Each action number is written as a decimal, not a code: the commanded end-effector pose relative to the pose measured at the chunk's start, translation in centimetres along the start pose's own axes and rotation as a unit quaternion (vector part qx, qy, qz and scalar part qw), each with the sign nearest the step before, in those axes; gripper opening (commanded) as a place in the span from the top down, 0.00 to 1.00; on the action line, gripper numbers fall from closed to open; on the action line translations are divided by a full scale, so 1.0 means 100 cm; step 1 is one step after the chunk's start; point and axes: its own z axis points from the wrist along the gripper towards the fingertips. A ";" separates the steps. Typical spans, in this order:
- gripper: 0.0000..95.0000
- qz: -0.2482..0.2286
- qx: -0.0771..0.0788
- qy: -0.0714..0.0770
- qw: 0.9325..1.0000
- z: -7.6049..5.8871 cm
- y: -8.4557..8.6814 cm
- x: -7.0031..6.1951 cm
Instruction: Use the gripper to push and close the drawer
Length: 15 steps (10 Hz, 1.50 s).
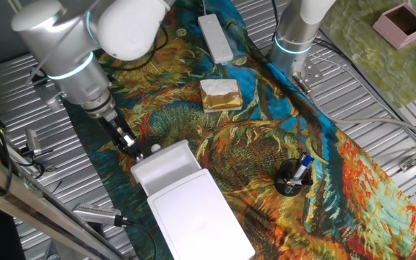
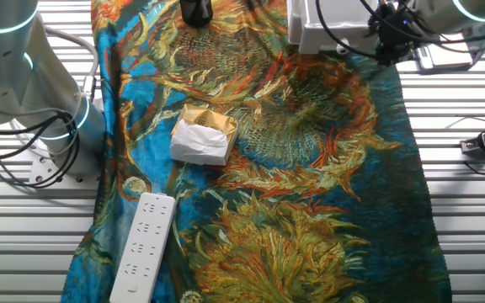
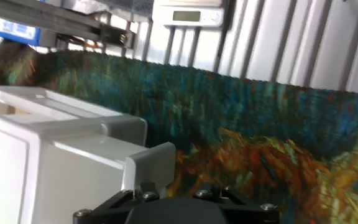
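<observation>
At the left edge of the worktop in one fixed view, the gripper hangs low off the silver-grey arm, its black fingers just beside the front rim of the drawer, where a small round knob shows. Whether the tips touch the rim cannot be told; the jaws look narrow, holding nothing, though none of the views shows the gap plainly

To the right of the fingers, the drawer stands pulled part-way out of its flat white box, which sits toward the near-left corner of the patterned cloth. The long axis of drawer and box runs from the gripper down toward the near edge, so the closing push likely goes straight along that line, away from the arm

The hand view agrees: the drawer's white front fills the left side, close before the hand

Further right lie a white-and-gold block and a power strip, well apart from the push line
</observation>
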 end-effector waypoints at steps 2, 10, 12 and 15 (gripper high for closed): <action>0.40 0.014 -0.001 -0.006 1.000 0.012 0.013 -0.008; 0.40 0.055 -0.005 -0.016 0.998 0.029 0.042 -0.015; 0.40 0.062 -0.005 -0.021 0.998 0.034 0.049 -0.016; 0.40 0.072 -0.005 -0.026 0.997 0.040 0.057 -0.017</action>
